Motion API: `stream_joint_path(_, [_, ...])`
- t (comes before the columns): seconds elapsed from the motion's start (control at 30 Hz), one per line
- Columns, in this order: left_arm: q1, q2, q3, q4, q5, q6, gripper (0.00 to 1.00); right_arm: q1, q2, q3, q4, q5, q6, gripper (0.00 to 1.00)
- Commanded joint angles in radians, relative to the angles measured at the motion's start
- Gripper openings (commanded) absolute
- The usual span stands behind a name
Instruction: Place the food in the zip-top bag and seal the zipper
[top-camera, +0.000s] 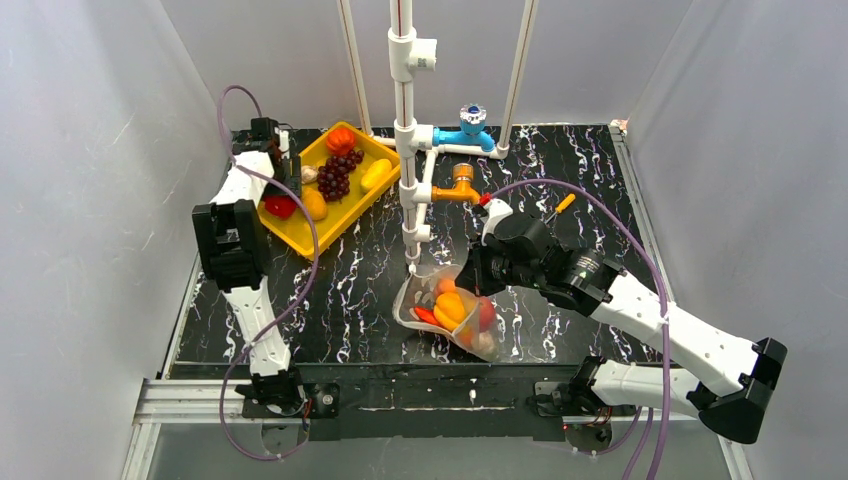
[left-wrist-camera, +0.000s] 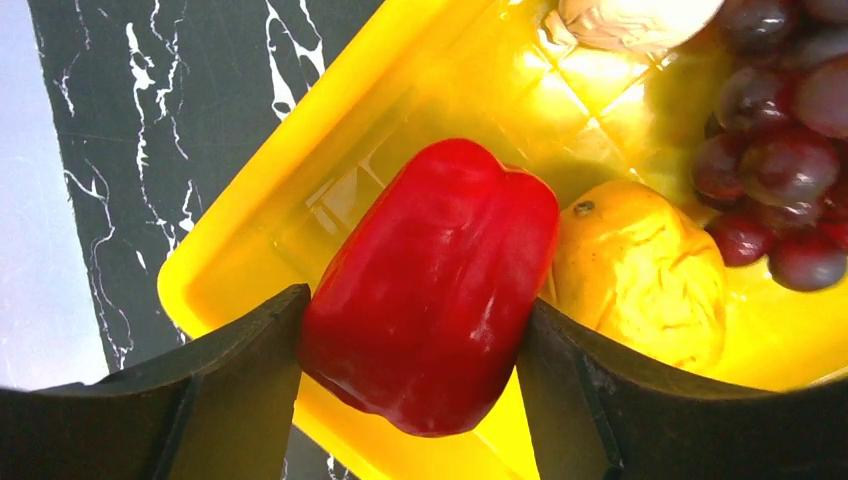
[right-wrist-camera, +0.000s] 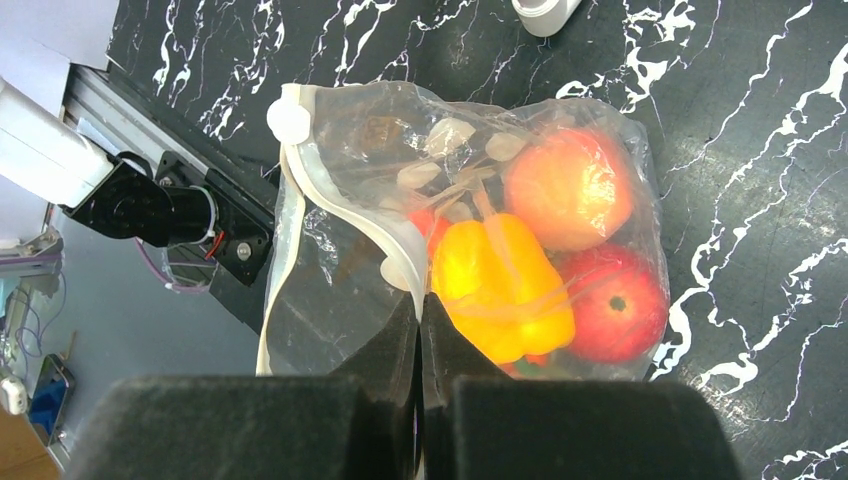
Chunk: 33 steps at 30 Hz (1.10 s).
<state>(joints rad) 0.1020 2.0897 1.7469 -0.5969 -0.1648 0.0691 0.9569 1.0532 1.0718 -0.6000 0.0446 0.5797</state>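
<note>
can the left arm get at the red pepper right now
Likely yes: the left pincer straddles the red pepper in the tray, seemingly touching it on both sides, with nothing in between.

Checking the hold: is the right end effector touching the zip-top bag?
Touching: the right wrist view shows the right end effector clamped on the zip-top bag's rim.

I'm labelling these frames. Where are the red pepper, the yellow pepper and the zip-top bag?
red pepper (left-wrist-camera: 430, 290), left wrist view, middle of its glossy side.
yellow pepper (right-wrist-camera: 500, 285), right wrist view, its front, inside the bag.
zip-top bag (right-wrist-camera: 315, 260), right wrist view, clear wall.
</note>
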Motion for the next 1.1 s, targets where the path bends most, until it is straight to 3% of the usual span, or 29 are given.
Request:
stream_joint_path(0.0, [-0.013,-0.281,-0.115,-0.023,0.039,-0.056,0.41,-0.003,-0.035,0.022,0.037,-0.013,0.004,0.01])
stream_joint_path(0.13, [-0.019,-0.415,-0.206,-0.021,0.14,-0.13,0.41,-0.003,-0.048,0.01,0.043,-0.014,0.011,0.01])
stream_joint_path(0.37, [-0.024,-0.75,-0.438,0.032,0.47,-0.277,0.43,-0.003,-0.052,0.002,0.05,-0.011,0.012,0.01])
stream_joint_path(0.53, [-0.027,-0.924,-0.58,0.047,0.627,-0.369,0.43,-0.003,-0.046,0.003,0.054,-0.017,0.01,0.01])
stream_joint_path(0.73, [-0.066,-1.104,-0.78,0.153,0.915,-0.578,0.44,-0.003,-0.037,0.004,0.059,-0.024,0.006,0.01])
stream_joint_path(1.07, [-0.349,-1.397,-0.955,0.294,0.888,-0.783,0.45,-0.003,-0.008,0.021,0.076,-0.029,0.003,0.01])
